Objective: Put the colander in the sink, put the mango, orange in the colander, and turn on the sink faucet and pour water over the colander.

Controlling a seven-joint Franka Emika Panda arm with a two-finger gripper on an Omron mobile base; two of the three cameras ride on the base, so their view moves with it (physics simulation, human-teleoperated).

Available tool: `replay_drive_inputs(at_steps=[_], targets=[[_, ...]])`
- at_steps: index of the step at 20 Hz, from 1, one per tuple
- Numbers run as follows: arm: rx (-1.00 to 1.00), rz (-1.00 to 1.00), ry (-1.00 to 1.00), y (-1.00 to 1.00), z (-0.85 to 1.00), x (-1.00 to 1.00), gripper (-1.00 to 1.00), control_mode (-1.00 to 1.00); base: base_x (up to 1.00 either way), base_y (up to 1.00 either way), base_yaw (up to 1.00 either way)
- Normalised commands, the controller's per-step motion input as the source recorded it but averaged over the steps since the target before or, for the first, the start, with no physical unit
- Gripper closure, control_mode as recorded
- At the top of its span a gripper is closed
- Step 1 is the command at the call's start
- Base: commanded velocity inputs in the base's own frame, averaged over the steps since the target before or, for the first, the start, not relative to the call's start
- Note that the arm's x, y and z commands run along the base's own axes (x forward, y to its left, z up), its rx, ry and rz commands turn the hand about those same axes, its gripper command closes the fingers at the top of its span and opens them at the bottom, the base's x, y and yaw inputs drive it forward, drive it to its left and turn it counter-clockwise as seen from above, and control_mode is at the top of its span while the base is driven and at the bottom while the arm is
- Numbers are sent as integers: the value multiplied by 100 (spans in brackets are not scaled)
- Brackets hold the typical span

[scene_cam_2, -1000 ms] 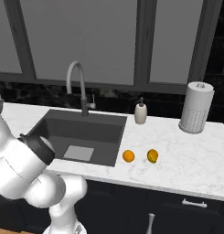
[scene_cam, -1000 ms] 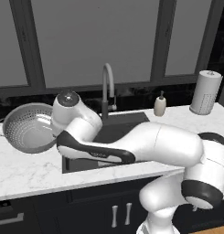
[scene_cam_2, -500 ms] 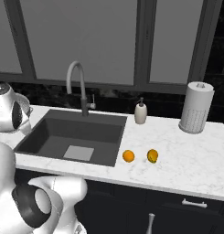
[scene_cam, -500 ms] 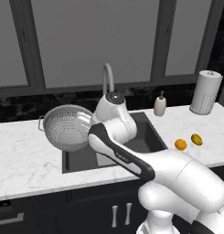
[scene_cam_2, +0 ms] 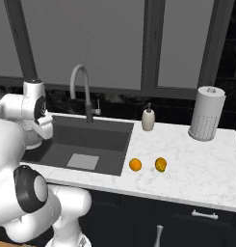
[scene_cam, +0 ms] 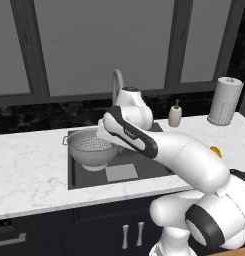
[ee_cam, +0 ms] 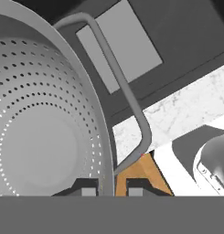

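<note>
**A:** Here we are on step one, the colander (scene_cam: 93, 148) going into the sink (scene_cam: 154, 167). From the left base camera it hangs over the left half of the basin, tipped a touch, its foot above the dark floor and near the lighter square patch.

**B:** And the gripper (ee_cam: 109, 188)? The hand camera looks straight along it: one finger tip sits inside the bowl, the other outside, with the rim wall running down between them. I'd call the jaws clamped on the colander's rim, right beside the wire handle.

**A:** Agreed. So the bowl is carried, not yet set down, as far as I can judge. I can't tell from these angles whether the foot already touches the bottom.

**B:** The next move, I'd say, calls for a gentle drop to the sink floor, levelling the bowl, then the fingers parting and lifting clear of that handle.

**A:** Then it's fruit. The orange (scene_cam_2: 135, 164) waits on the counter (scene_cam_2: 196, 164) just right of the sink, with the yellower mango (scene_cam_2: 161, 164) close beside it, not touching.

**B:** And the faucet (scene_cam_2: 82, 91) stands behind the basin, spout arching toward the left side. The colander should want to sit under that spout for the water to land in it.
</note>
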Motion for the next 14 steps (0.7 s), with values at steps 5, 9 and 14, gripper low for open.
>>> replay_drive_inputs(at_steps=[5, 9, 14], targets=[[-5, 0, 1, -1, -19, 3, 100, -100, 0, 0, 0], [-1, 0, 0, -29, -35, 5, 100, -100, 0, 0, 0], [-1, 0, -1, -43, -29, 9, 100, -100, 0, 0, 0]])
